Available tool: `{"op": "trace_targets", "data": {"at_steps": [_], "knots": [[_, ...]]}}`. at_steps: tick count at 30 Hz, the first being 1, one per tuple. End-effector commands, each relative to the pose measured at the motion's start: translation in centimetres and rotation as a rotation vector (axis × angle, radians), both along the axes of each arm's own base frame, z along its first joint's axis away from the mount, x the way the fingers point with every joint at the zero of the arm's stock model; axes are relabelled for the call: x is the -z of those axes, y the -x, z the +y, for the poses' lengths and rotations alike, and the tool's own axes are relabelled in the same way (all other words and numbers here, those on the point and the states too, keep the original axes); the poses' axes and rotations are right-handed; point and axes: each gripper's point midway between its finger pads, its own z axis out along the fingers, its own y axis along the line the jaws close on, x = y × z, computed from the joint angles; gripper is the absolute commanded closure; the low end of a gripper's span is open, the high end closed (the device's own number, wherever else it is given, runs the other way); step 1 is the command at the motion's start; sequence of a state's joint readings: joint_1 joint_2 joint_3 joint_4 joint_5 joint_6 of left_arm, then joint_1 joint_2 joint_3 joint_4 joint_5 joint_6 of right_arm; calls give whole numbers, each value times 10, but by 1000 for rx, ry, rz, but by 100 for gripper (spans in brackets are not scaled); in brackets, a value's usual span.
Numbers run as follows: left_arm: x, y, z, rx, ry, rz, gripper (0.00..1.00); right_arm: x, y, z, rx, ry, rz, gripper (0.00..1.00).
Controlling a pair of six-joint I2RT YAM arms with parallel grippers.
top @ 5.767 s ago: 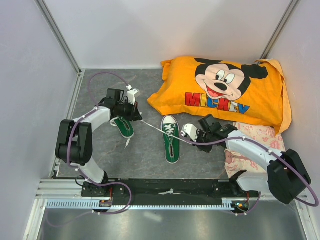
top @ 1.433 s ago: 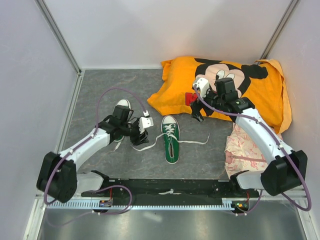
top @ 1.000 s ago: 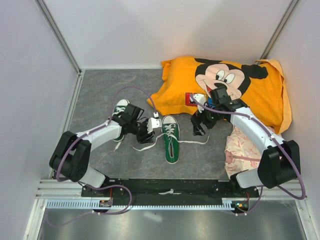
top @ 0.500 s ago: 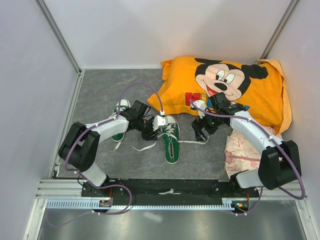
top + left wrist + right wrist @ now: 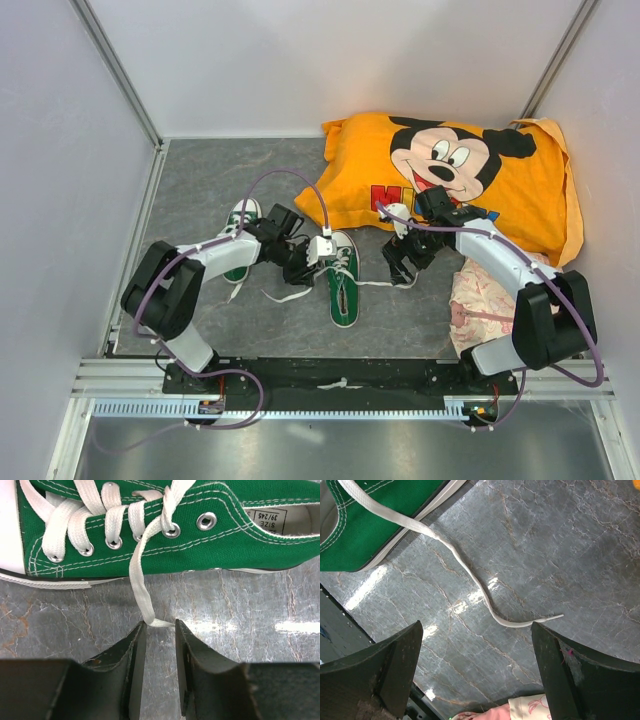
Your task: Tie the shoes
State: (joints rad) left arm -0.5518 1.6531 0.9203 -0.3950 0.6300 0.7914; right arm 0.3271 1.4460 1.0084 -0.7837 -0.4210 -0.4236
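Nothing tied yet. Left gripper (image 5: 160,630) narrowly apart at flat white lace (image 5: 140,580) of green canvas sneaker (image 5: 343,290); right gripper (image 5: 476,626) spread wide, empty.

One camera overlooks the table (image 5: 200,180) from above; both wrist cameras closely face seemingly one shoe (image 5: 342,290).

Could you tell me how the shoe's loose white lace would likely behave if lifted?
The lace looks flat and limp, lying in loose curves, so it would probably droop. It is threaded through the green shoe, so pulling may drag that.
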Motion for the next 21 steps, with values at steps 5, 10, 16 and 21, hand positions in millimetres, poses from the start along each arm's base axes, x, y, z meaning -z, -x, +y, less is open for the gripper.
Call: {"op": "trace_targets", "data": {"at_steps": [5,10,16,21], "knots": [[-2,-14,-7,43,-1,-50,66,-7,-9,0,-21,6,-43,4],[-10,-14,-9,68,17,-60,93,-3,-6,-4,-22,24,-31,5],[-54,-3,-16,76,134,-81,99,10,0,-16,-17,84,-15,7],[-86,1,-24,52,238,-115,99,16,5,-19,-16,101,4,8]]}}
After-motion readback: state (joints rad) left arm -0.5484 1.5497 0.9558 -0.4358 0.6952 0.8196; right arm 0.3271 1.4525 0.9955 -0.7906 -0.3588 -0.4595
